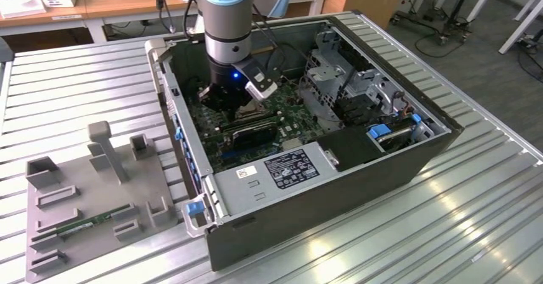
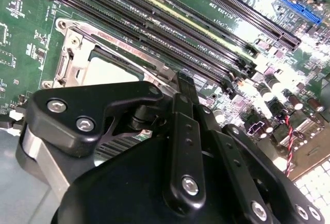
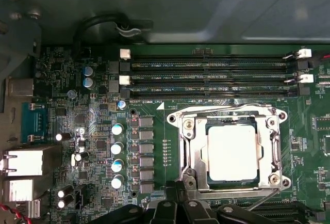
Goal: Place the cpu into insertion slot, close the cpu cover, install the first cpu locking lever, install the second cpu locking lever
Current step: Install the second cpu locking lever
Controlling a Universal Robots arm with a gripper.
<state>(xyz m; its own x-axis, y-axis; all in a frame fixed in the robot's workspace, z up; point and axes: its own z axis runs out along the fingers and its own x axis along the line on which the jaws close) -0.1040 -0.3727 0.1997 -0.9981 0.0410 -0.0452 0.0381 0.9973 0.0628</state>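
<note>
The cpu, a pale square chip, lies flat in the insertion slot on the green board. Around it the silver cpu cover lies flat, its window framing the chip. A thin wire lever runs along one side of the cover, and another lever slants up at the opposite corner. My black gripper hangs just off the socket's edge with its fingers together and nothing visible between them. In the second wrist view the gripper reaches the rim of the cover beside the cpu. The exterior view has the gripper low inside the case.
Long black memory slots run beside the socket, with a row of capacitors on another side. The open computer case holds a grey drive cage and a power supply. A grey parts fixture sits at the exterior view's left.
</note>
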